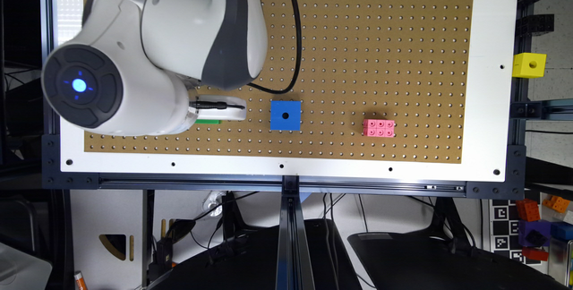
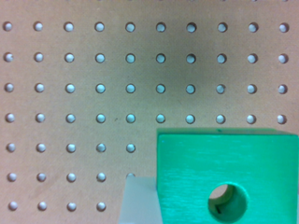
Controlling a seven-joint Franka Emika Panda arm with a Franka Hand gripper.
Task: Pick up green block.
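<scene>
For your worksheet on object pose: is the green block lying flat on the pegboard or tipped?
Neither, it's held level above the pegboard: in the wrist view the green block shows its holed face square-on, edges parallel to the pegboard rows.

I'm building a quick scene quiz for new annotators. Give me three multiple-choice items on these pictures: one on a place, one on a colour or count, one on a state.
1. Where does the yellow cube sit?
A. On the pegboard by the blue cube
B. Off the pegboard, at the frame on the exterior view's right
C. On top of the pink brick

2. How many studs show on top of the pink brick?
A. Two
B. Four
C. Six

3. How does the green block stand?
A. Flat on the pegboard, with a pale finger beside it
B. Stacked on the blue cube
C. Lifted high above the board

Answers: 1 B, it sits past the white border. 2 C, two rows of three. 3 C, the wrist view shows it lifted above the board, with the finger at its side.
</scene>
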